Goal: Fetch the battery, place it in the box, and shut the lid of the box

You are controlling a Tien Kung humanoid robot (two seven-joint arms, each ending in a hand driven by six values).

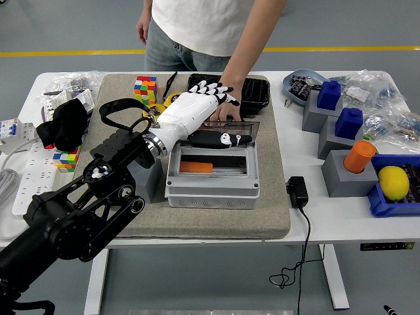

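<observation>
White table (341, 216) with grey mat (223, 220) (grey floor beyond); left hand (200, 111), fingers spread, hides the junction box (211, 184) lid's left part.

One head view looks from high on the robot's side, forward and down over the table (341, 216). The table's near edge runs low in the picture; beyond its far edge a person (197, 26) stands, cropped at the chest.
</observation>
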